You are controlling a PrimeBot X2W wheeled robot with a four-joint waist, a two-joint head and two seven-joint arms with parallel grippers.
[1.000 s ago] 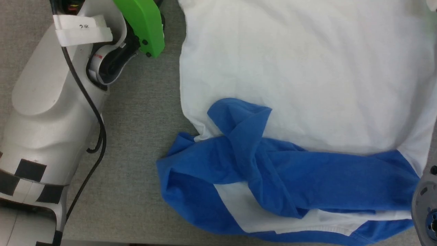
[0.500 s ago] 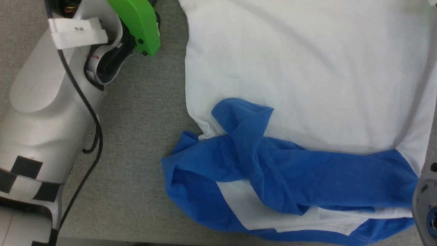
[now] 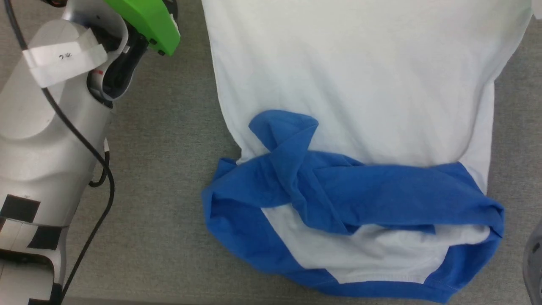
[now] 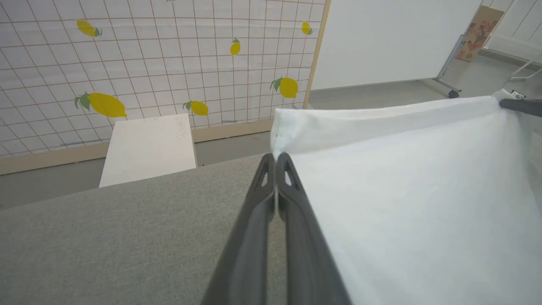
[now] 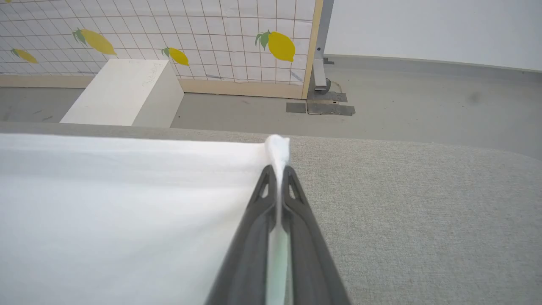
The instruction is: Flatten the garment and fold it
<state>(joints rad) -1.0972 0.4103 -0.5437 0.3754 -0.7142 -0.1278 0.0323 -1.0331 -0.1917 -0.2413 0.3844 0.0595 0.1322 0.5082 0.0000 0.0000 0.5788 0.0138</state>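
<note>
Garment (image 3: 360, 84) lay on the grey fabric-covered table (image 3: 161, 190), its white body spread away from the robot and its blue sleeves (image 3: 338, 190) bunched and crossed at the near edge, one end turned back over the white. The left gripper (image 4: 276, 157) was pinched together on one corner of the white hem. The right gripper (image 5: 279, 169) was clamped on the opposite corner, a strip of cloth caught between its fingers. The hem ran straight from one grip to the other.

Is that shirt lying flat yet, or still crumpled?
The garment is partly flat: its white body is spread smooth, but its blue sleeves lie bunched and twisted across the near end.
</note>
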